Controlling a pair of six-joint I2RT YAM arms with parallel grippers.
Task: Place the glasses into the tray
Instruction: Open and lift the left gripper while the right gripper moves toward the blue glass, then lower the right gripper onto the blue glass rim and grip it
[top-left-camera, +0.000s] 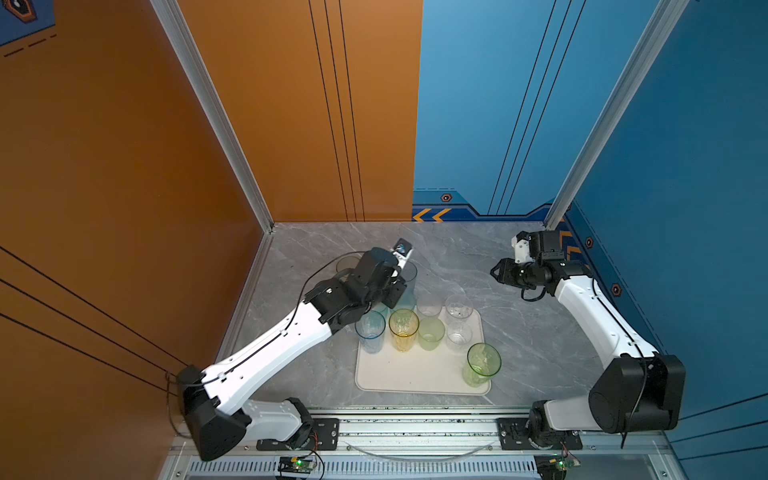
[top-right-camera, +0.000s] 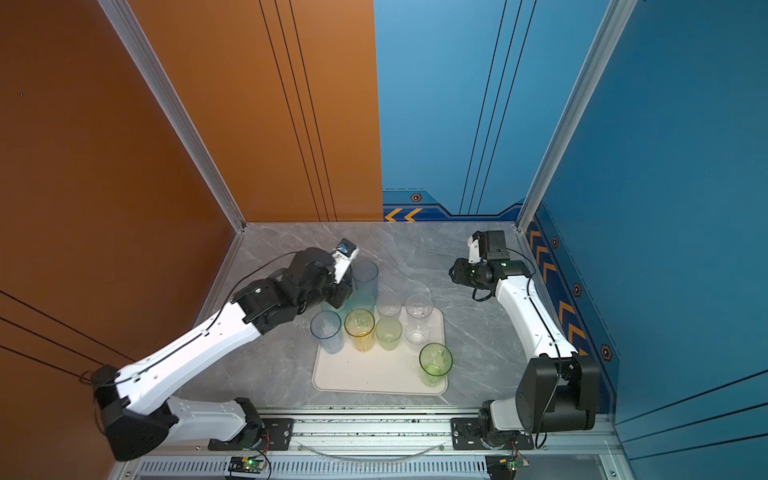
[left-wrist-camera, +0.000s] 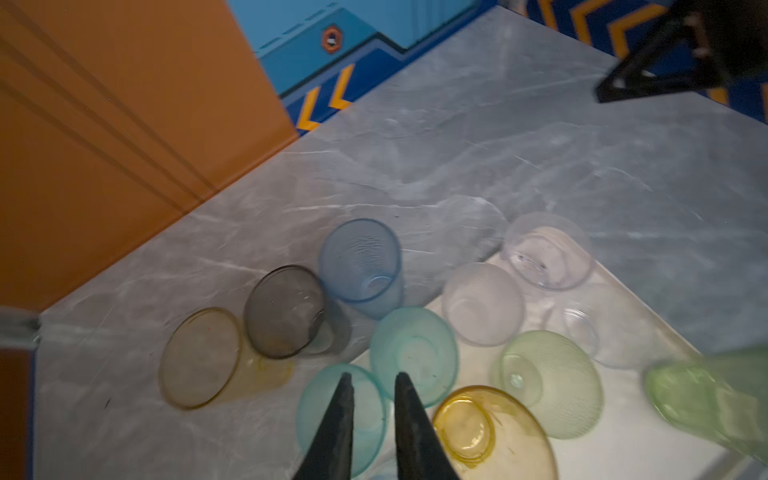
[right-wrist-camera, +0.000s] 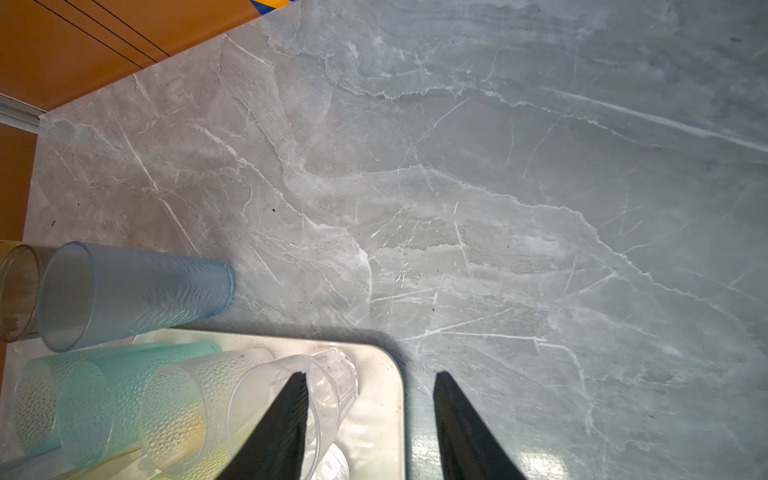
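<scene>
**Left gripper** (left-wrist-camera: 373, 376). We see its two black fingers standing a narrow gap apart. One finger lies over the mouth of a short frosted teal tumbler (left-wrist-camera: 324, 411), and that tumbler's rim shows through the gap. The view is blurred, so we cannot tell whether the jaws pinch the wall, only straddle it or do neither.

**Items near the left gripper.**
- A second frosted teal tumbler (left-wrist-camera: 415, 349) stands just beyond the fingertips, at a corner of the large flat cream-white rectangular tray (top-left-camera: 415, 374).
- A tall textured yellow tumbler (top-left-camera: 403, 328) stands just beside the fingers, on the tray.
- A short pale green tumbler (top-left-camera: 431, 332) stands on the tray next to the yellow one.
- Three clear tumblers (top-left-camera: 458, 307) stand on the tray past the pale green one.

**Items farther beyond the fingertips.** Three pieces stand on the grey marble-patterned tabletop (top-left-camera: 519, 332), off the tray. They are a tall textured blue tumbler (left-wrist-camera: 361, 266), a smoke-grey tumbler (left-wrist-camera: 286, 311) and an amber-tinted tumbler (left-wrist-camera: 199, 357), close together in a row.

**Right gripper** (right-wrist-camera: 370, 374). Its jaws stand wide apart with nothing between them. It hangs above the tabletop, well apart from the left gripper. A rounded tray corner lies below its fingertips.

**Remaining item.** A tall textured green tumbler (top-left-camera: 483, 361) stands upright on the tray, well apart from both grippers.
</scene>
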